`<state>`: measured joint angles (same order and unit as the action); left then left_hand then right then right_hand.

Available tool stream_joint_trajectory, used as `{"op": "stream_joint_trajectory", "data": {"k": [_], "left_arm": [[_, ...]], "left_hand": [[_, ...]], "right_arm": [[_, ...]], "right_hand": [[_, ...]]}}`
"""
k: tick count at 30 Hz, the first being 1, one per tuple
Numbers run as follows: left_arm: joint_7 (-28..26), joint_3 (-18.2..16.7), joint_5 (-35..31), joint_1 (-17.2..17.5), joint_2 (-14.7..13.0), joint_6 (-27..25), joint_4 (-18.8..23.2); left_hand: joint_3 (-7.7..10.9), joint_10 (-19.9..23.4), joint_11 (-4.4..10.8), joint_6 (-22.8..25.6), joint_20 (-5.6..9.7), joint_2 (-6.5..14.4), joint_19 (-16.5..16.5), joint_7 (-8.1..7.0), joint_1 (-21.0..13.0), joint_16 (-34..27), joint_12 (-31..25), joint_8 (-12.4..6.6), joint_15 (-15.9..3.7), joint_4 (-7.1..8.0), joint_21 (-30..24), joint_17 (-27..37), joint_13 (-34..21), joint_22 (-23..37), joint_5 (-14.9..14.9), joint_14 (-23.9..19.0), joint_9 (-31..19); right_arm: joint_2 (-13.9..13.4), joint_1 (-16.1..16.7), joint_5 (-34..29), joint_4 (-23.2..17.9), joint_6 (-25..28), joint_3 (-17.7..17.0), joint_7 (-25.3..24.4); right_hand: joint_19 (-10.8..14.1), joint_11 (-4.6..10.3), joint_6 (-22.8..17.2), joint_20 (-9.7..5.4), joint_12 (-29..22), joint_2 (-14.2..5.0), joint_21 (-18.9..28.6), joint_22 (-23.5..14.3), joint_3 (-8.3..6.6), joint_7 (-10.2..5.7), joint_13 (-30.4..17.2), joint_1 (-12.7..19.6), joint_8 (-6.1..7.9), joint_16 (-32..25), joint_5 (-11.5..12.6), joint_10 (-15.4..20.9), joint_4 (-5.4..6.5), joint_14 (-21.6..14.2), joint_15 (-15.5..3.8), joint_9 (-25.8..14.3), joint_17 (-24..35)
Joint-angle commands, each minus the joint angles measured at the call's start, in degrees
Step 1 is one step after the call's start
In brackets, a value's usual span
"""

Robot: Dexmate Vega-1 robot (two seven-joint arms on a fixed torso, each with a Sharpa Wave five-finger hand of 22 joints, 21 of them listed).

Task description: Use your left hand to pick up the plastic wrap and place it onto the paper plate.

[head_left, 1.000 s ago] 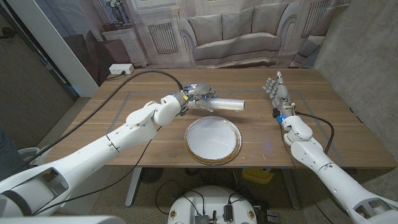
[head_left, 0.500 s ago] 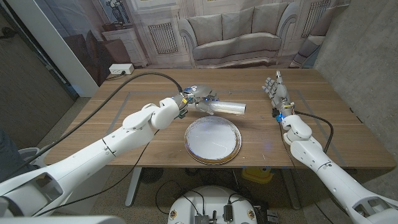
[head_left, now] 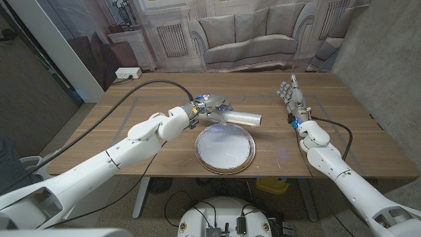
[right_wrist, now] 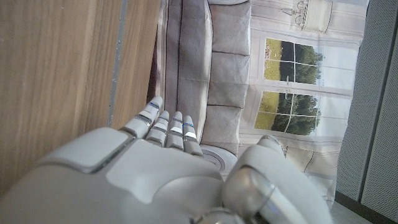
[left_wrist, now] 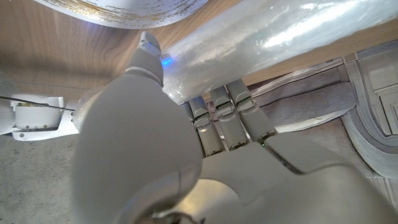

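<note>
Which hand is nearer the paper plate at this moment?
Left. The left hand holds the plastic wrap just past the paper plate's far rim; the right hand stands well off to the plate's right.

A clear, glossy plastic wrap roll point(head_left: 240, 117), a white paper plate point(head_left: 225, 149) with a gold-brown rim, a brown wood-grain table point(head_left: 164, 148), white arms.
</note>
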<state>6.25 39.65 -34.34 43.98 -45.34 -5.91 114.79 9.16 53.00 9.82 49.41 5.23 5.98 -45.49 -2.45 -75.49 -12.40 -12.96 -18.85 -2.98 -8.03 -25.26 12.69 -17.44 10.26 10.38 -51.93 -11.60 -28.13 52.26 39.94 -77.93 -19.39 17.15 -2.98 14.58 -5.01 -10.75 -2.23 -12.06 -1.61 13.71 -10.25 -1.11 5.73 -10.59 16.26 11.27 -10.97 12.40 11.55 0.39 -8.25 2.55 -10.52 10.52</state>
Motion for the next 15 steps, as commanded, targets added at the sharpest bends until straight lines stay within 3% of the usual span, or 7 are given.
{"op": "stream_joint_trajectory", "data": {"k": [1, 15], "left_arm": [[1.4, -0.5, -0.5, 1.2, -0.9, 1.4, 1.2], [0.9, -2.1, 0.7, 4.4, -1.8, 1.4, 3.3]], "left_hand": [[2.48, 2.0, 1.2, 6.2, 1.54, 1.5, 0.3, -2.67, -0.7, -0.4, -0.1, -1.56, -9.92, 2.01, 0.0, 0.3, -0.3, 0.3, 0.4, -4.5, -0.1], [2.61, 2.0, 1.26, 6.1, 1.43, 1.4, 0.6, -2.77, -0.8, -0.4, 0.1, -1.56, -9.97, 1.93, 0.0, 0.4, -0.5, 0.4, 0.4, -4.4, -0.1]], "right_arm": [[-0.2, -0.2, 0.4, 0.2, 0.3, -0.1, 0.4], [-0.4, 0.0, 0.5, -0.1, 0.6, 0.0, 0.4]], "right_hand": [[0.7, -0.17, -0.5, -0.82, -0.1, -0.22, -0.1, -0.2, 0.23, 0.06, -0.1, 0.1, 0.0, 0.1, -0.2, 0.5, 0.22, -0.5, -0.08, -0.3, 0.2], [0.8, -0.17, -0.5, -0.83, -0.1, -0.3, -0.2, -0.2, 0.28, 0.06, -0.1, 0.2, -0.01, 0.1, -0.2, 0.5, 0.18, -0.5, -0.09, -0.3, 0.2]]}}
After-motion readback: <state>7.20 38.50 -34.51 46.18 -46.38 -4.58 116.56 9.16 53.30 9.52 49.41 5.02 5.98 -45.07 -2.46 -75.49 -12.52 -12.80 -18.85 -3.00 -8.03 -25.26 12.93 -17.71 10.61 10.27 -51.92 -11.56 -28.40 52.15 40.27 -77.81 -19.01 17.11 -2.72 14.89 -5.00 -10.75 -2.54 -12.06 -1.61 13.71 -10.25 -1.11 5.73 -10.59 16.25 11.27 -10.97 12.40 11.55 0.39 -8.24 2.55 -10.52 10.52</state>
